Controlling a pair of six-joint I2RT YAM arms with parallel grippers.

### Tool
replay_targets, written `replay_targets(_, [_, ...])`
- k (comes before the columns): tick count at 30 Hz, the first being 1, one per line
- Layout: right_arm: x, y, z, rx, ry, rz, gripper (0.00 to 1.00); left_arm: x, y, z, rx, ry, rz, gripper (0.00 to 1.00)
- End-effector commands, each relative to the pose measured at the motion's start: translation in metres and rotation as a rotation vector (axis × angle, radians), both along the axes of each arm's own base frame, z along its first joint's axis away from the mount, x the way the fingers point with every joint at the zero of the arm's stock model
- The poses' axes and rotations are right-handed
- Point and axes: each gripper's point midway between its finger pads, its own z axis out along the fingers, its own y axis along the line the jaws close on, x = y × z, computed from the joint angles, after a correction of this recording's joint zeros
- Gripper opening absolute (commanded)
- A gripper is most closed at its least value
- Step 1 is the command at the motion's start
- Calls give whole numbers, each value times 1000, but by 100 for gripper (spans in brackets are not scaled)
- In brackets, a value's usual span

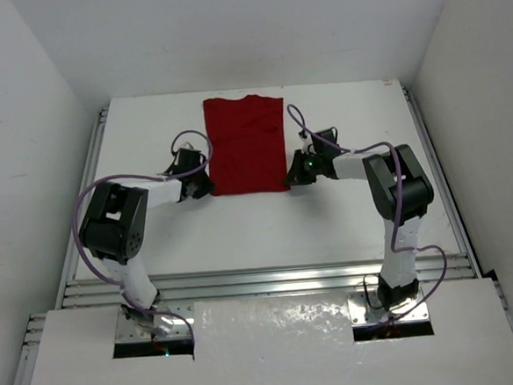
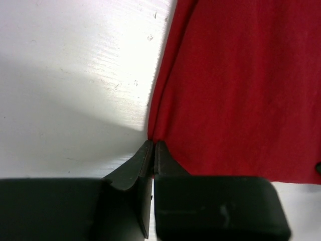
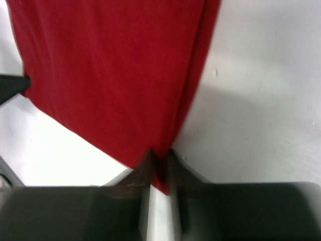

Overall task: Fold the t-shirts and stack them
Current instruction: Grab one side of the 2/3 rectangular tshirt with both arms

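Note:
The dark red t-shirt (image 1: 246, 145) lies flat on the white table (image 1: 146, 130) as a long folded rectangle, collar end far from the arms. My left gripper (image 1: 205, 189) sits at its near left corner. In the left wrist view that gripper (image 2: 153, 144) is shut, its tips pinching the left edge of the cloth (image 2: 241, 90). My right gripper (image 1: 291, 177) sits at the near right corner. In the right wrist view it (image 3: 160, 155) is shut on the cloth (image 3: 115, 75), with red fabric showing between the jaws.
Metal rails (image 1: 263, 280) run along the table's near edge and both sides. White walls close in the left, right and back. Purple cables (image 1: 90, 200) loop off both arms.

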Motion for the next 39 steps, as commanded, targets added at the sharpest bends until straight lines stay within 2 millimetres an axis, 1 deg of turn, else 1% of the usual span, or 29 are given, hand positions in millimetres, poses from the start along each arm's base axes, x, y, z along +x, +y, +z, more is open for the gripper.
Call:
replay_targets(1, [-28, -11, -15, -47, 94, -28, 0, -19, 1, -14, -11, 66, -34, 0])
replay_targets(2, [-28, -8, -10, -25, 79, -19, 0, -25, -4, -17, -35, 79, -55, 0])
replay_targets(3, [-37, -9, -13, -19, 97, -21, 0, -28, -6, -17, -49, 84, -64, 0])
replay_targets(4, [-42, -11, -11, -20, 102, -26, 0, -33, -13, -16, -78, 91, -90, 0])
replay_targets(5, [-48, -13, -10, -24, 103, -32, 0, -38, -15, -14, -90, 93, -93, 0])
replay_targets(6, [-63, -18, -4, -16, 96, -51, 0, -50, -22, -7, -103, 81, -114, 0])
replay_targets(7, [-70, -21, 0, -10, 92, -61, 0, -59, -28, -4, -113, 75, -132, 0])
replay_targets(8, [-79, -23, 3, -8, 94, -68, 0, -76, -30, -7, -109, 93, -132, 0])
replay_targets(9, [-96, -28, 7, -8, 98, -74, 0, -81, -36, 9, -120, 49, -139, 0])
replay_targets(10, [-104, -30, 9, -4, 102, -81, 0, -96, -51, 13, -131, 49, -162, 0])
replay_targets(11, [-114, -33, 9, -7, 110, -85, 0, -104, -56, 16, -133, 33, -169, 0])
replay_targets(12, [-136, -39, 0, -17, 158, -99, 0, -125, -65, 19, -143, 26, -208, 0])
replay_targets(13, [-141, -41, 12, -3, 123, -108, 0, -135, -68, 19, -153, 28, -218, 0])
replay_targets(14, [-149, -43, 13, 0, 122, -115, 0, -143, -71, 21, -172, 29, -208, 0])
replay_targets(15, [-168, -48, 5, -11, 148, -116, 0, -157, -69, 19, -179, 32, -208, 0])
replay_targets(16, [-180, -53, 6, -25, 141, -128, 0, -173, -70, 10, -182, 57, -209, 0])
replay_targets(17, [-184, -57, 7, -32, 134, -137, 1, -178, -71, 16, -197, 37, -209, 0])
replay_targets(18, [-189, -59, 8, -37, 128, -142, 6, -184, -73, 17, -205, 35, -216, 0])
replay_targets(19, [-187, -61, 16, -30, 86, -150, 32, -193, -76, 16, -218, 43, -220, 0])
replay_targets(20, [-196, -67, 11, -56, 107, -161, 38, -200, -73, 12, -216, 53, -223, 0])
replay_targets(22, [-201, -72, 11, -75, 104, -167, 47, -200, -67, 14, -197, 28, -204, 0])
replay_targets(24, [-205, -74, 16, -75, 86, -166, 47, -198, -59, 14, -155, 19, -187, 0])
replay_targets(26, [-216, -75, 11, -72, 112, -162, 47, -198, -59, 16, -154, 16, -197, 0])
replay_targets(28, [-223, -74, 9, -61, 122, -164, 47, -198, -61, 16, -164, 10, -201, 0])
replay_targets(31, [-240, -67, 3, -26, 146, -141, 48, -199, -62, 16, -172, 8, -207, 0])
replay_targets(33, [-243, -66, 0, -42, 146, -138, 50, -199, -63, 15, -174, 12, -214, 0])
replay_targets(34, [-245, -65, -2, -40, 142, -131, 57, -200, -64, 14, -178, 15, -217, 0])
replay_targets(35, [-247, -63, -5, -32, 159, -129, 59, -200, -64, 14, -181, 15, -218, 0])
replay_targets(39, [-249, -58, -10, -25, 166, -123, 58, -205, -64, 10, -186, 22, -228, 0])
